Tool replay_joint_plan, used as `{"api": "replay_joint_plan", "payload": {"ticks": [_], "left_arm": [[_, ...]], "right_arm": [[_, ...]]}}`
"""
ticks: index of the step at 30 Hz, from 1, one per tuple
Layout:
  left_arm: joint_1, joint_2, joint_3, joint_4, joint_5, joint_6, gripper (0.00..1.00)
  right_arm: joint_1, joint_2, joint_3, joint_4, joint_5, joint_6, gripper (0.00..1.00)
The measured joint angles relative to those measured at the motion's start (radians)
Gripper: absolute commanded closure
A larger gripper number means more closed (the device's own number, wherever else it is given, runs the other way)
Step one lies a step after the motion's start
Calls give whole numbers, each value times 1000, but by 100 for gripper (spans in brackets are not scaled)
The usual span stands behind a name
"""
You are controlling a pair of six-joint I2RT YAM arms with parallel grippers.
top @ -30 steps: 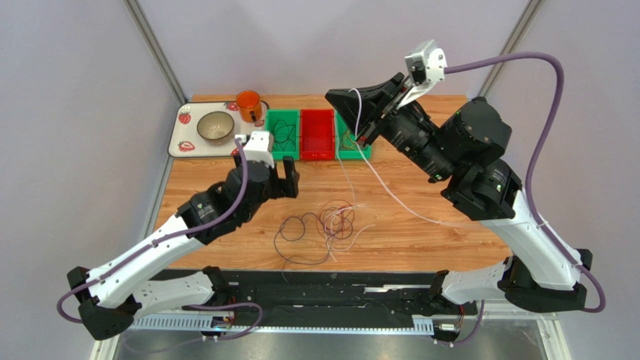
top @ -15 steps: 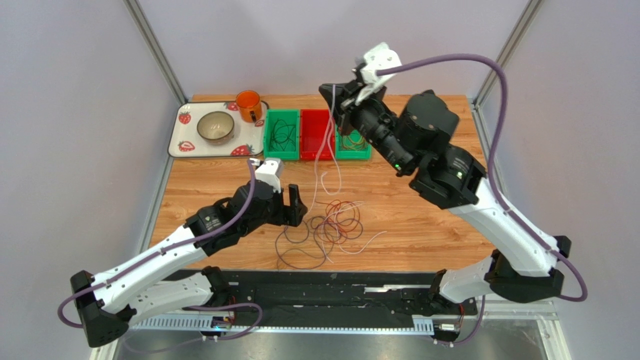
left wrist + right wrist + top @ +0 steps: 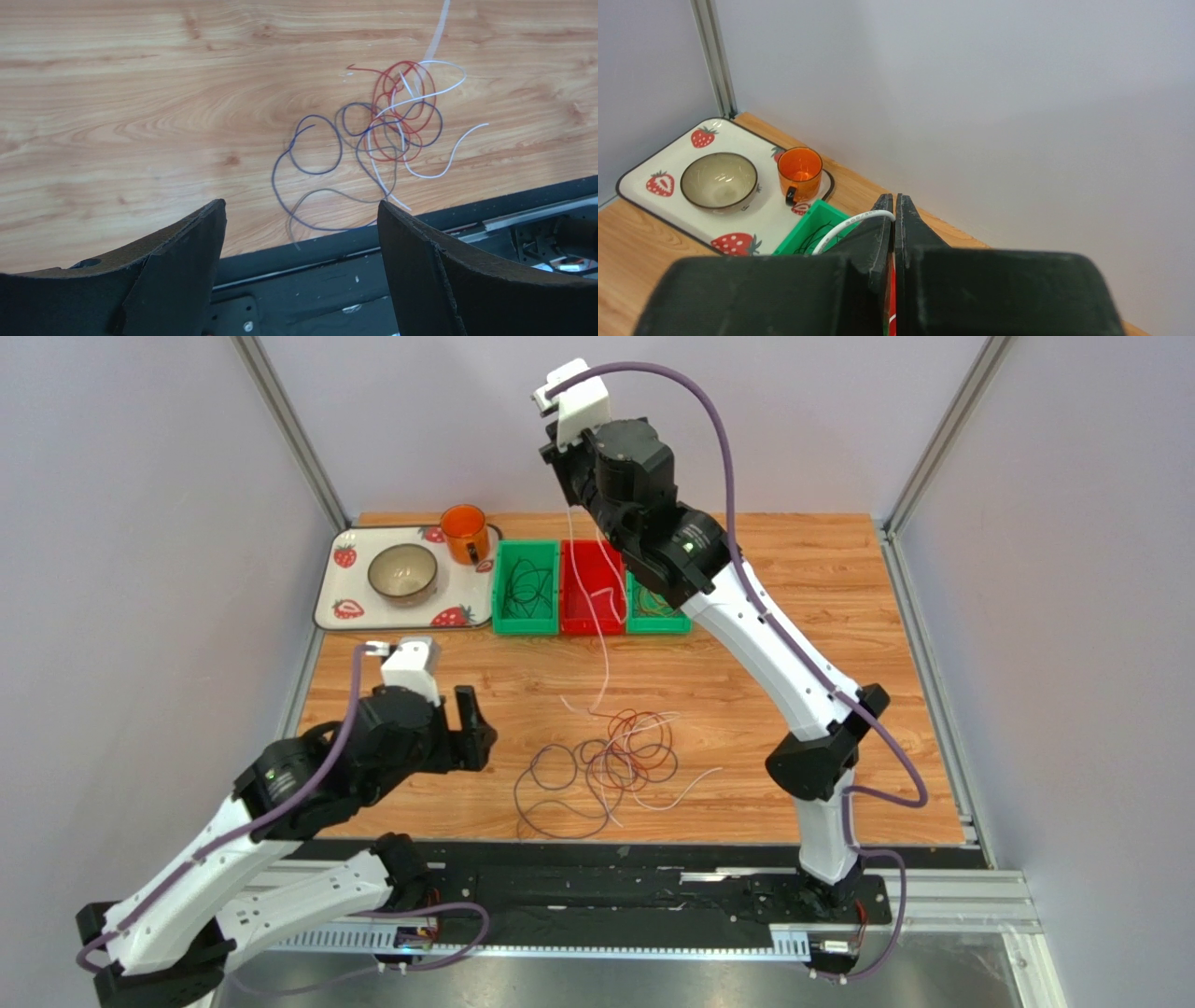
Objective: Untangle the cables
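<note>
The cables lie in a loose tangle of red-brown, dark purple and white loops near the table's front middle; the left wrist view shows the tangle ahead and to the right. My right gripper is raised high over the bins, shut on a white cable. That white cable hangs free, clear of the tangle. My left gripper hovers left of the tangle, open and holding nothing, a hand's width short of the dark purple loop.
At the back stand a green bin with dark wires, a red bin and another green bin. A strawberry tray at back left holds a bowl and an orange cup. A black rail runs along the front edge.
The right arm swung down and to the left, drawing the white cable along with it. The left arm pulled back leftward and toward the front edge, jaws slightly narrower.
</note>
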Motion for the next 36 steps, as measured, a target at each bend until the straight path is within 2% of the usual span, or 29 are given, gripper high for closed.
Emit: {"api": "replay_joint_plan", "payload": {"ticks": [7,12,18,23,36], "left_arm": [[0,-119,18,-183,-2,-2,15],[0,-220,-45,-185,50,11,16],[0,-338,-83,-183,61,8,15],[0,-340,-84,-183,61,3,15],[0,-318,-84,-184,60,-9,15]], "right_arm": [[-34,49,28,163,1,-66,100],[-79,83,8,329,-19,-89,100],[-164,190,27,433,-68,-54,100],[-208,270,62,459,-77,-21,100],[-223,273,53,599,-91,34,100]]}}
